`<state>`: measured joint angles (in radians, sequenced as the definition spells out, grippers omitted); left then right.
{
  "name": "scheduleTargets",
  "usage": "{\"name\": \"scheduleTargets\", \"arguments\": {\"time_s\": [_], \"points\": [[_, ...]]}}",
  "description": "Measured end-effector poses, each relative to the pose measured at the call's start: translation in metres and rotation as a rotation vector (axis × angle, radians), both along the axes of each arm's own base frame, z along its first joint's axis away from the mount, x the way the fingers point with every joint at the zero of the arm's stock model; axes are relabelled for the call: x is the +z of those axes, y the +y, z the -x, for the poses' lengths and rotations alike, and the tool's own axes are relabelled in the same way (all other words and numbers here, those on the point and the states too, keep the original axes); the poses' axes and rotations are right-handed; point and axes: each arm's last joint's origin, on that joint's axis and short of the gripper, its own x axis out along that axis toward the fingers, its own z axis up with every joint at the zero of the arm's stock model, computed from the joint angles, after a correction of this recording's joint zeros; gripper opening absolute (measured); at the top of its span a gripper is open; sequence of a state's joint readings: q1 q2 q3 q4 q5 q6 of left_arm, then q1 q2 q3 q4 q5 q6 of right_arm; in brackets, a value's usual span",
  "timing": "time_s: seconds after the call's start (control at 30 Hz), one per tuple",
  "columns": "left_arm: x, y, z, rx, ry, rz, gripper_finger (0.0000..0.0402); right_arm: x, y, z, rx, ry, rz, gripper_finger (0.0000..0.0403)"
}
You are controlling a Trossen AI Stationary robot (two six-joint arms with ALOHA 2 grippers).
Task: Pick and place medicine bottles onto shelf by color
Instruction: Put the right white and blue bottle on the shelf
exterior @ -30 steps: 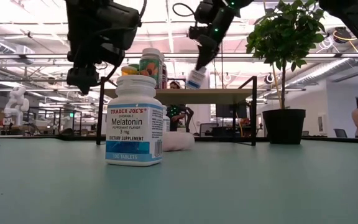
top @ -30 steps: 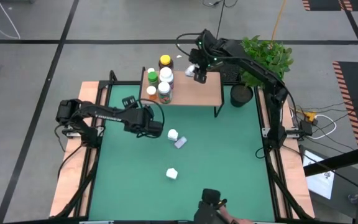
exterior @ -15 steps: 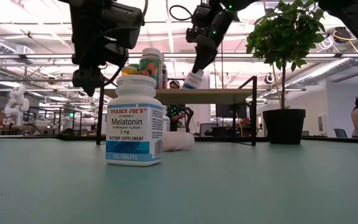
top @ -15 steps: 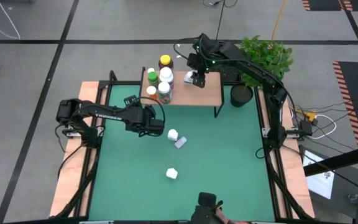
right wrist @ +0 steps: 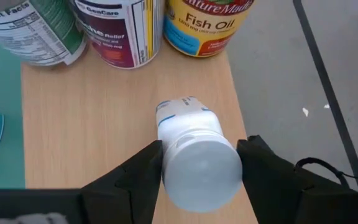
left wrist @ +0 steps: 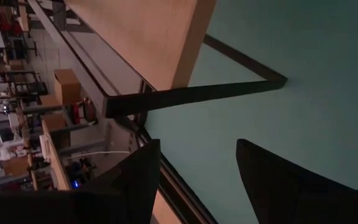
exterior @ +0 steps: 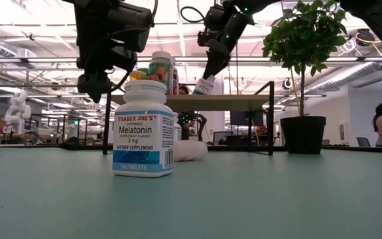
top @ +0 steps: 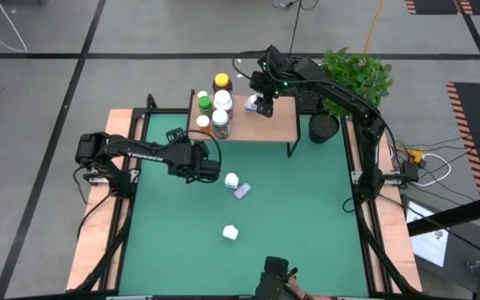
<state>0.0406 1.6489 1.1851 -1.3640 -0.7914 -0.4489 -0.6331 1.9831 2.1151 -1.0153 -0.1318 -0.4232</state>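
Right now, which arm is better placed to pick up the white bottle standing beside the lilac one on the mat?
Left: the left gripper hovers open beside that white bottle; the right gripper holds another bottle over the shelf.

In the right wrist view, three bottles (right wrist: pixel 120 25) are cut off at the frame edge. In the low view, the melatonin bottle (exterior: pixel 143 129) hides most of the other white bottle (exterior: pixel 190 151) standing on the mat.

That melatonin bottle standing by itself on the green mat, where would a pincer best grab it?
Probably from straight above, closing on the sides of the white cap or just below it. The melatonin bottle stands upright, its round cap on top, with free mat all around in the high view, so nothing blocks a descent. The left pincer hovers open and empty over the mat; the right pincer holds a bottle at the shelf.
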Motion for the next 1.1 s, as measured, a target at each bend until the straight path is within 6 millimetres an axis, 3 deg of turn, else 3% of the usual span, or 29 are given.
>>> {"name": "scheduleTargets", "arguments": {"time_s": [0.2,0.6,0.97,1.1], "points": [[0.000,0.000,0.000,0.004,-0.003,0.004,0.0211,0.000,0.000,0.000,0.003,-0.001,0.003,0.0225],[0.000,0.000,0.000,0.004,-0.003,0.005,0.0211,0.002,0.001,0.001,0.005,-0.003,0.007,0.0228],[0.000,0.000,0.000,0.012,-0.006,0.003,0.0211,0.058,0.026,0.030,-0.037,-0.152,0.061,0.0228],[0.000,-0.002,0.000,0.020,-0.023,-0.002,0.0211,0.061,0.039,0.044,-0.063,-0.170,0.042,0.0227]]}}
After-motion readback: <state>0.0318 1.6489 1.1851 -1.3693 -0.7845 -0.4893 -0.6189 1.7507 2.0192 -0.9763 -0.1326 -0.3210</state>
